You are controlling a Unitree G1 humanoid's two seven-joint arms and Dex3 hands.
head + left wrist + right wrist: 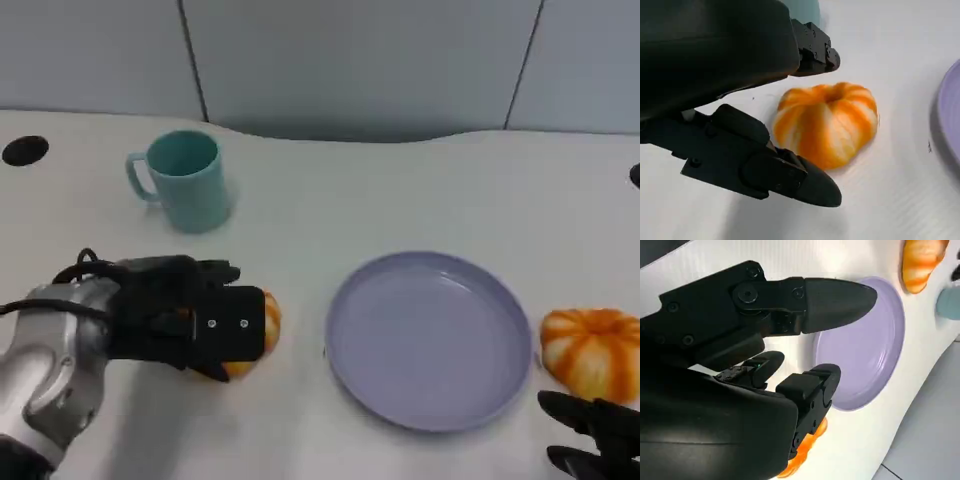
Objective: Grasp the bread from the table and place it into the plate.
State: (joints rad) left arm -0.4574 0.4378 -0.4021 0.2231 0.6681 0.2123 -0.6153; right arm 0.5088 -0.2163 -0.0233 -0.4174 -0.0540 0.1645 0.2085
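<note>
Near right: right robot hand (592, 432) idle, fingers apart, w/ nothing in it. Left robot hand (195, 318) open around bread (827, 124) (not yet gripped), left of plate (430, 340). Step: grasp. Next: close, lift, carry right.

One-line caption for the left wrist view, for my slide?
Left robot hand with fingers either side of the orange bread on the white table.
</note>
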